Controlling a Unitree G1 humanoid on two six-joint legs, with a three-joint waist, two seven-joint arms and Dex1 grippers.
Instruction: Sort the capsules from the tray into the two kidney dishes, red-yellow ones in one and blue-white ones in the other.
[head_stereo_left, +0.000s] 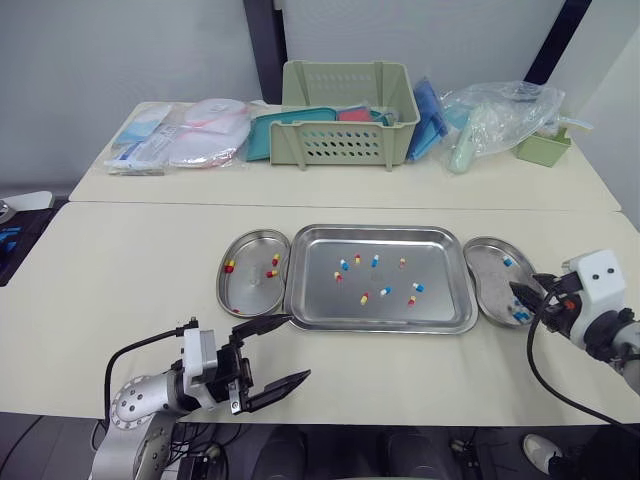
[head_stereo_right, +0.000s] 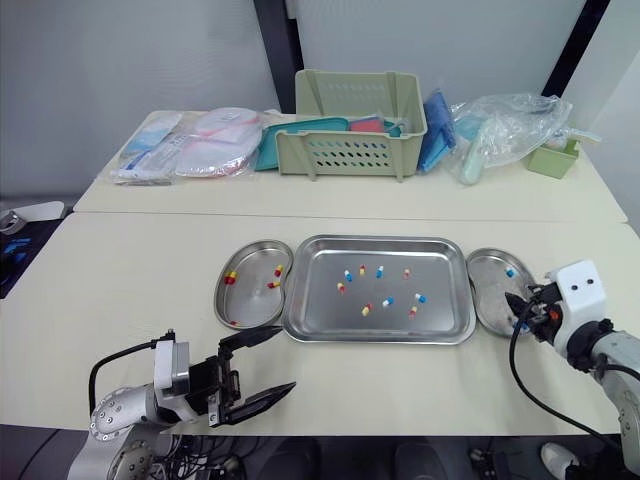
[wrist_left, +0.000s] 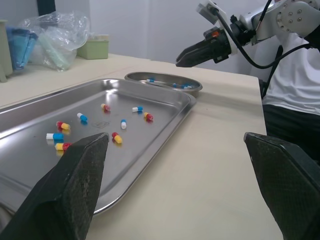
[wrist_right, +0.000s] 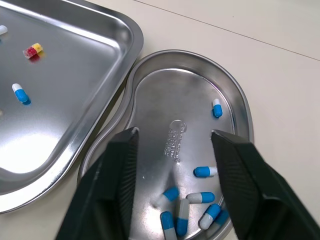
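A steel tray (head_stereo_left: 379, 322) lies at the table's middle with several red-yellow and blue-white capsules (head_stereo_left: 364, 297) scattered in it. The left kidney dish (head_stereo_left: 245, 290) holds red-yellow capsules (head_stereo_left: 229, 266). Blue-white capsules (wrist_right: 200, 197) lie in the right kidney dish (head_stereo_left: 488, 258). My right gripper (head_stereo_left: 522, 297) hovers open just above that dish's near end, nothing between its fingers (wrist_right: 118, 170). My left gripper (head_stereo_left: 298, 348) is open and empty above bare table, near the tray's front left corner and just off the left dish.
A second table behind carries a green basket (head_stereo_left: 345, 115), bagged supplies (head_stereo_left: 190, 135), a clear bag (head_stereo_left: 495, 118) and a small green cup (head_stereo_left: 543, 148). The table's front edge runs just below my left gripper.
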